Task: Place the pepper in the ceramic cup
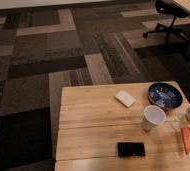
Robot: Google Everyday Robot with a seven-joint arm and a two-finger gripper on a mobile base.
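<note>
The pincer [189, 121] is positioned at the right edge of the desk [88, 117], directly over the far end of the pepper [186, 140]. Its fingers are brought together; a grip on the pepper cannot be confirmed. The pepper is laid flat on the desk, just right of the upright ceramic cup [152, 118]. A dark blue bowl [164, 95] is located behind the cup.

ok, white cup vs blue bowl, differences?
The ceramic cup is plain white; the bowl is dark blue, patterned. The cup is tall and tapered; the bowl wide and shallow. The cup stands nearer the camera than the bowl. Both sit upright on the table. The gripper, shut, is at the right edge, at the pepper's far end.
</note>
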